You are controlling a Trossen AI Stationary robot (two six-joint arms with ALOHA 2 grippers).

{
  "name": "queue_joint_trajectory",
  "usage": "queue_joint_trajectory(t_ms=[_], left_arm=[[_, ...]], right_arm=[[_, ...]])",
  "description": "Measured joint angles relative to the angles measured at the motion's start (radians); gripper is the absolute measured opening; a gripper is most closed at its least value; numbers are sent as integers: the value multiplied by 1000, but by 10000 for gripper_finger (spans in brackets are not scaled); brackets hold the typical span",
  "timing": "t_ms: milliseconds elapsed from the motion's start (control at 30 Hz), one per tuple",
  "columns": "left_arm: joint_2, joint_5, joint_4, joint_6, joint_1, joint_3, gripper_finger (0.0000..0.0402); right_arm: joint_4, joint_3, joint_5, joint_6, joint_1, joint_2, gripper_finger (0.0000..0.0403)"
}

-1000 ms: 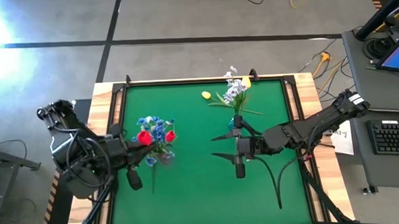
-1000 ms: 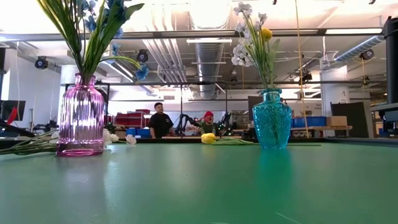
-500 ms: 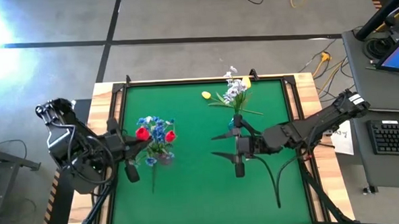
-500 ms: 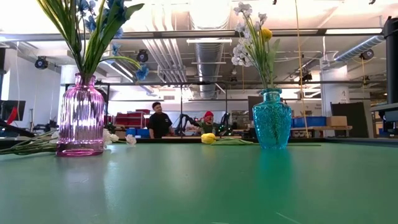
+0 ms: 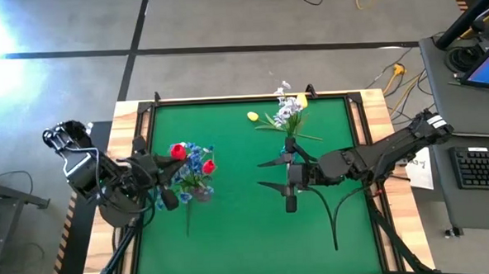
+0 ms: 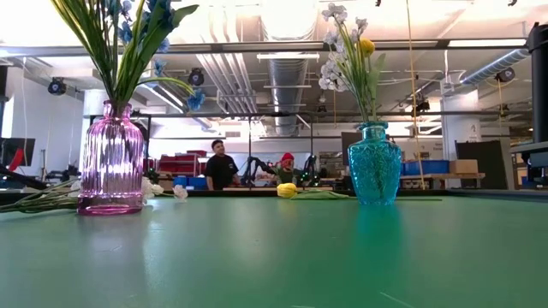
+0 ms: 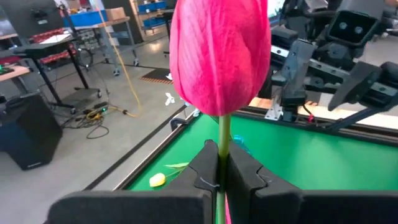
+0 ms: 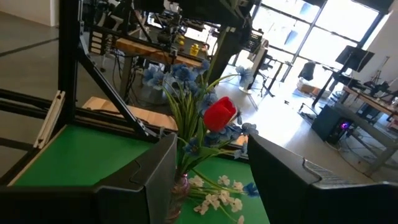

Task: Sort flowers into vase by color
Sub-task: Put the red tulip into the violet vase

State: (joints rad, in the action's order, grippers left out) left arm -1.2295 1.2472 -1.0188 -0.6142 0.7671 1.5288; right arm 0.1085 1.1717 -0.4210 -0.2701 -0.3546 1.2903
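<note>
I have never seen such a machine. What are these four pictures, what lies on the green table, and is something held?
It is a robot with two dark arms at a green table. One picture looks down from above, one looks level across the table, and two come from cameras on the wrists. The left gripper has its jaws shut on the stem of a red tulip. The right gripper waits, jaws open and empty. A pink vase holds blue flowers; a blue vase holds white flowers. A yellow tulip lies loose.
</note>
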Motion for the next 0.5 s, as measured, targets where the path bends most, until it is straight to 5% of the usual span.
queue_joint_trajectory(t_ms=[500], left_arm=[[-17, -3, -2, -58, 0, 0, 0]], right_arm=[[0, -2, 0, 0, 0, 0, 192]])
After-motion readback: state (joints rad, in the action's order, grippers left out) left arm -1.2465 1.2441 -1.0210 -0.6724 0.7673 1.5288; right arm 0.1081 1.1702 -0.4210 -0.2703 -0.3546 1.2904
